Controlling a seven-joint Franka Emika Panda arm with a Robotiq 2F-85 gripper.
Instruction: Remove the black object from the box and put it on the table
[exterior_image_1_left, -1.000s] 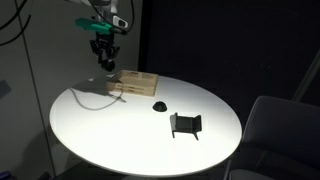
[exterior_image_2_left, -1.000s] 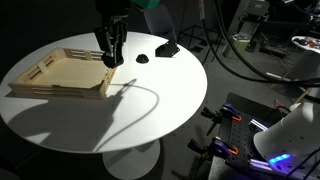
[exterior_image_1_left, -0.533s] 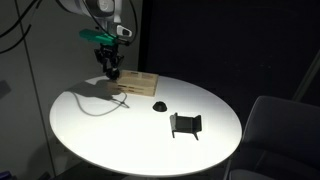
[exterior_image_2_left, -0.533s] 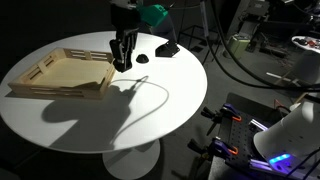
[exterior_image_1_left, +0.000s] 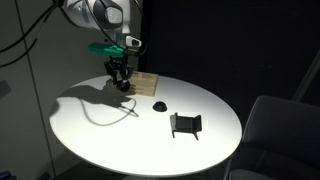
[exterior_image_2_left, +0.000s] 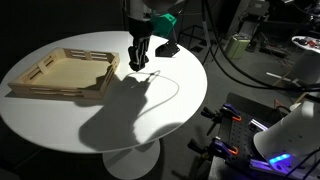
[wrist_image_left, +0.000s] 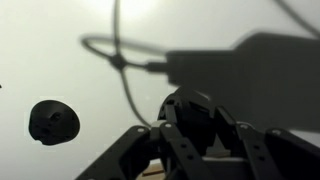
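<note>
My gripper (wrist_image_left: 192, 150) is shut on the black object (wrist_image_left: 188, 112), a chunky dark lump between the fingers. In both exterior views the gripper (exterior_image_1_left: 122, 85) (exterior_image_2_left: 137, 63) hangs low over the white table (exterior_image_1_left: 100, 130) (exterior_image_2_left: 130, 125), just past the near corner of the box (exterior_image_1_left: 140, 82) (exterior_image_2_left: 60, 75), a shallow pale wooden tray. The object itself is too dark to pick out in the exterior views. The box looks empty inside.
A low flat black dome (exterior_image_1_left: 157, 105) (wrist_image_left: 52, 120) lies on the table close beside the gripper. A black bracket-like stand (exterior_image_1_left: 185, 123) (exterior_image_2_left: 168, 47) sits further along. The arm's cable casts a looping shadow (exterior_image_2_left: 165, 95) on the table.
The gripper has moved from above the box's rim out over the white table, toward the black dome, and has come lower. It has stayed shut on the black object.
</note>
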